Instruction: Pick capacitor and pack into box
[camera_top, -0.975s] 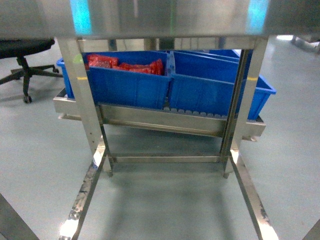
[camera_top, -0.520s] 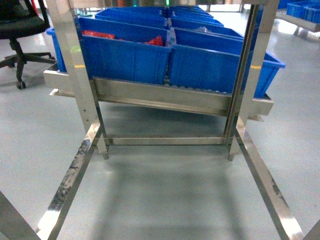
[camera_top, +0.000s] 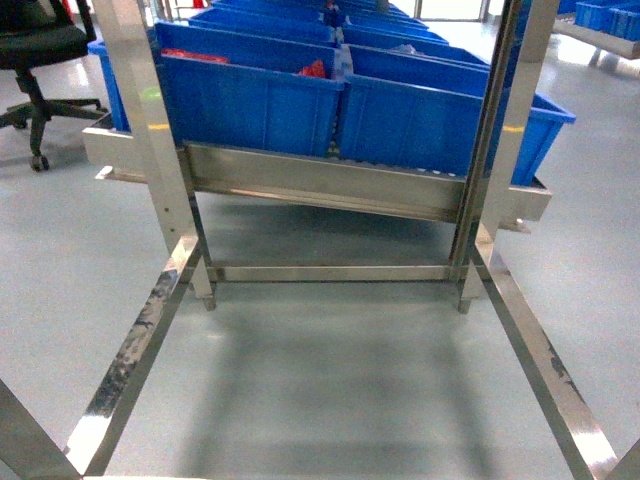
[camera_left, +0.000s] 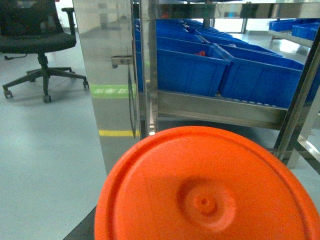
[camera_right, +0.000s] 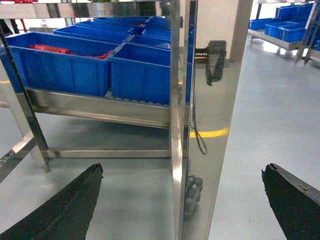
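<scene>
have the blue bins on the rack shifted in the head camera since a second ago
Yes. The blue bins and their steel rack sit higher in frame together, so the camera moved, not the bins.

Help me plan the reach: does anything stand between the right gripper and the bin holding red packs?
Yes. A steel post stands right ahead of the open right gripper; the bin lies beyond, to the post's left.

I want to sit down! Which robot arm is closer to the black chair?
Left, likely. Its wrist camera sees the black chair ahead-left; the right gripper faces only rack and blue bins.
</scene>
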